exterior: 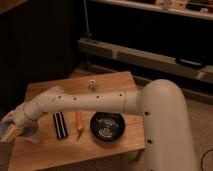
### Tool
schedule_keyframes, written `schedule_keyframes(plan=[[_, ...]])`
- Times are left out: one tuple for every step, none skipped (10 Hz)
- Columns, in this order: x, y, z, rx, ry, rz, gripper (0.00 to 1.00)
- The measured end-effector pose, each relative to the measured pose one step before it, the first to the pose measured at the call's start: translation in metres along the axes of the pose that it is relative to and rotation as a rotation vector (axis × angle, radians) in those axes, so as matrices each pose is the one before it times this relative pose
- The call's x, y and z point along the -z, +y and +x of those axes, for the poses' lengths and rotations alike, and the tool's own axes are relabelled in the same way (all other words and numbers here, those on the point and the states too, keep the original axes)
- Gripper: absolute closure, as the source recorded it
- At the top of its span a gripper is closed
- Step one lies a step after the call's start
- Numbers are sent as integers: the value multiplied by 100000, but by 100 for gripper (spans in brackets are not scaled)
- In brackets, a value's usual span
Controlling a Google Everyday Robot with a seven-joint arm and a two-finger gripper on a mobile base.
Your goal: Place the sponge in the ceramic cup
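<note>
Gripper (9,130) at far left table edge, fingers closed on small flat blue-grey sponge (6,134), just left of pale whitish ceramic cup (30,133). Rightward on wooden table (45,151): black ridged block (60,125), orange stick (79,123), black bowl (106,126).

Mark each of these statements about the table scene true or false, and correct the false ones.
1. The wide black bowl sits on the wooden table. True.
2. The black ridged block lies inside the bowl. False: it lies flat on the table, between the small pale ceramic cup and a thin orange stick.
3. The flat blue-grey sponge is already in the cup. False: the gripper holds it just beside the cup.
4. The gripper is at the table's left edge in the picture, close to the cup. True.
</note>
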Motion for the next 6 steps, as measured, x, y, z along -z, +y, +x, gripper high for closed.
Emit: schedule_keyframes(plan=[[-237,166,640,-863,-298,-392,86],[-126,91,483,-552,-153,-159,86],[-50,47,424,-460,-111,-25,86],[-38,9,392,-427,-73,40,86],[-14,-12,354,-338,-137,69,86],[-30,-30,248,-244,-289,100,86]])
